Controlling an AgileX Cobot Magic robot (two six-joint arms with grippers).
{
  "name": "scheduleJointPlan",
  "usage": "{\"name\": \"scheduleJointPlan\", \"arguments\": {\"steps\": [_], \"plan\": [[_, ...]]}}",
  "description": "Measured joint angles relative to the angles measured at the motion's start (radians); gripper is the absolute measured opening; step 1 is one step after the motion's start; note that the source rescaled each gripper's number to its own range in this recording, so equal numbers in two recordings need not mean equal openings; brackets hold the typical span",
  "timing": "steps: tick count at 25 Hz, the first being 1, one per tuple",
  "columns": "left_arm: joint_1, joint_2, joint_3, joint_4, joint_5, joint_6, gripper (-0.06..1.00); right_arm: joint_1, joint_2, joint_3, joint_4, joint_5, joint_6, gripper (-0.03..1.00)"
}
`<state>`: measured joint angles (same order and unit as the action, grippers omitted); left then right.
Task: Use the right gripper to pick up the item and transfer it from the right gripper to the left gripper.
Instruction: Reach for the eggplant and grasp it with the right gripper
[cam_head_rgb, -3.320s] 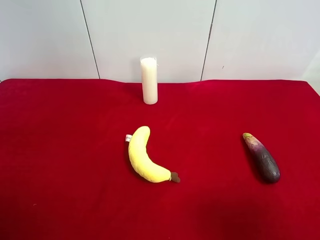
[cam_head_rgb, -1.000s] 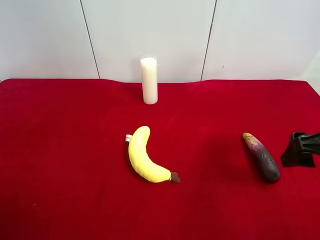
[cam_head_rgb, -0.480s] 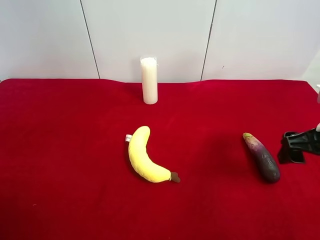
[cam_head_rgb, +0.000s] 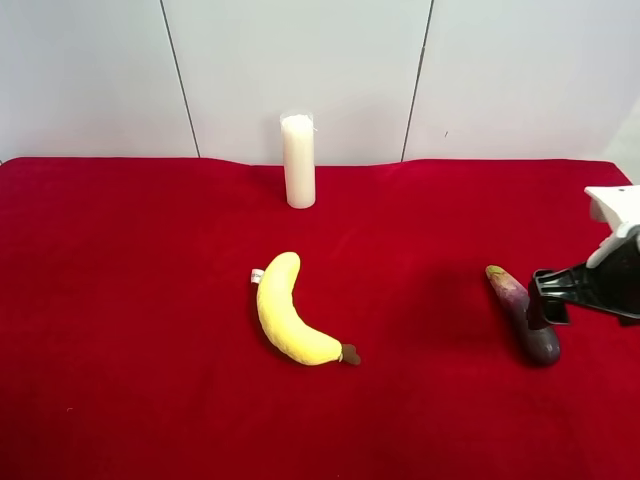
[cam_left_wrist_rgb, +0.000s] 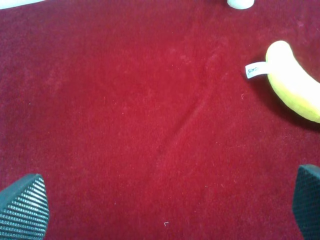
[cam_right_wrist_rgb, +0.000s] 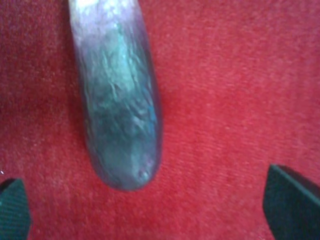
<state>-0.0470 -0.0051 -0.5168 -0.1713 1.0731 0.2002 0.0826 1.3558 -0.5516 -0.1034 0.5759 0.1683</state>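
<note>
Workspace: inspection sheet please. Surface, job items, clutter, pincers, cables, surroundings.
Surface: red cloth, one faint crease in the left wrist view.
Job's things: toy eggplant lying flat, not gripped.
Clutter: plush banana mid-cloth; white candle upright at the back.
Pincers: right pincer open, low by the eggplant's rounded end, no contact visible; left pincer open over bare cloth.
Cables: nothing seen.
Surroundings: pale panelled wall behind.

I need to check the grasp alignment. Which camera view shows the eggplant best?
The right wrist view: the eggplant looks large, its rounded end near the open right gripper, untouched. The exterior high view shows it small, partly covered by that gripper. The left wrist view does not show it.
</note>
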Motion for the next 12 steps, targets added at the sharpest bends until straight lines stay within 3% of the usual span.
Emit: {"name": "scheduleJointPlan", "arguments": {"steps": [12], "plan": [[0.000, 0.000, 0.000, 0.000, 0.000, 0.000, 0.96, 0.000, 0.219, -0.001, 0.039, -0.099, -0.001, 0.84]]}}
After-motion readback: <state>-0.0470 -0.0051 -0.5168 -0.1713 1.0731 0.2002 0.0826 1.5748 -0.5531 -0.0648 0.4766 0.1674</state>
